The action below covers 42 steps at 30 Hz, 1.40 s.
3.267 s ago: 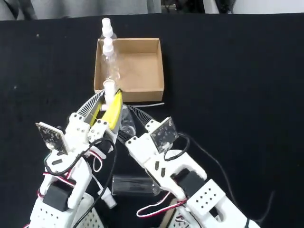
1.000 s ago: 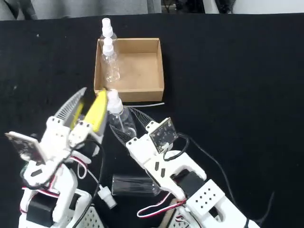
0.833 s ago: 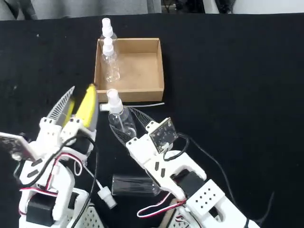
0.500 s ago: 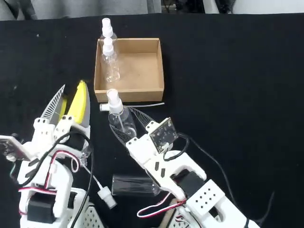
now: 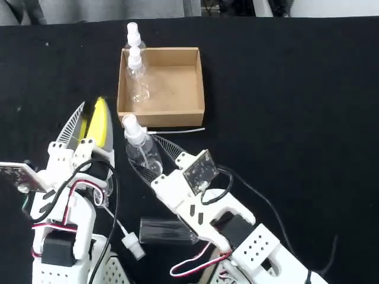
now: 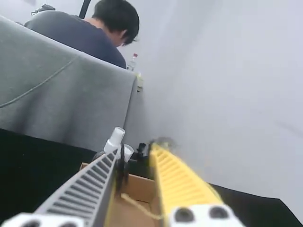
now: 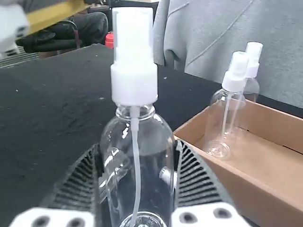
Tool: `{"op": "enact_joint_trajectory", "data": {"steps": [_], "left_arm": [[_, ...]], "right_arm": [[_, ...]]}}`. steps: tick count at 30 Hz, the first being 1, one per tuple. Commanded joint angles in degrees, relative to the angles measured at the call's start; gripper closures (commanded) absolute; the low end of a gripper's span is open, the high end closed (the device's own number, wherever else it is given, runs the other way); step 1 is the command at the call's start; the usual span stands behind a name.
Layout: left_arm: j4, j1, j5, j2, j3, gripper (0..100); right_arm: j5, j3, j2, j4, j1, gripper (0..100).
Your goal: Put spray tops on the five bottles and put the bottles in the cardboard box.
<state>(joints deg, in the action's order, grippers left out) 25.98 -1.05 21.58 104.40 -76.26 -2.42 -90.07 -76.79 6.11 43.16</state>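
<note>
An uncapped bottle lies on its side nearest the robot, one end hidden by the right arm, with a loose spray top just beside it. Farther out, the right gripper clamps a spray bottle short of the cardboard box. Beside it the left gripper is empty, its pincer narrowly parted. A thin white tube lies along the box front. A second spray bottle stands inside by the left wall. A third spray bottle stands just behind it in the box, base hidden.
</note>
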Motion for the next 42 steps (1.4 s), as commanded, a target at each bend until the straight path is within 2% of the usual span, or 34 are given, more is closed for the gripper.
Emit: {"op": "enact_joint_trajectory", "data": {"steps": [1,8,13,17,32,38,42], "left_arm": [[-1.41,0.13,0.26,0.18,0.75,95],[-1.49,0.13,-0.18,0.18,-1.01,95],[-1.49,-2.15,-8.00,0.18,-2.59,95],[-1.49,-6.73,-12.66,0.26,-3.56,95],[-1.41,-10.24,-13.71,0.26,-2.95,95],[1.14,-19.47,-26.46,0.26,-3.38,95],[2.99,-20.88,-27.25,0.26,-2.95,95]], "right_arm": [[-0.26,4.44,-1.54,-1.85,0.79,98.5],[-0.18,3.91,-4.44,-1.58,0.79,98.6],[-0.18,1.19,-14.55,1.76,0.79,98.6],[-0.18,-0.57,-21.58,6.15,0.79,98.6],[0.00,-5.14,-24.40,8.26,0.79,98.6],[3.60,-6.73,-24.40,8.35,0.79,98.6],[4.13,-6.73,-24.75,9.85,0.79,98.6]]}}
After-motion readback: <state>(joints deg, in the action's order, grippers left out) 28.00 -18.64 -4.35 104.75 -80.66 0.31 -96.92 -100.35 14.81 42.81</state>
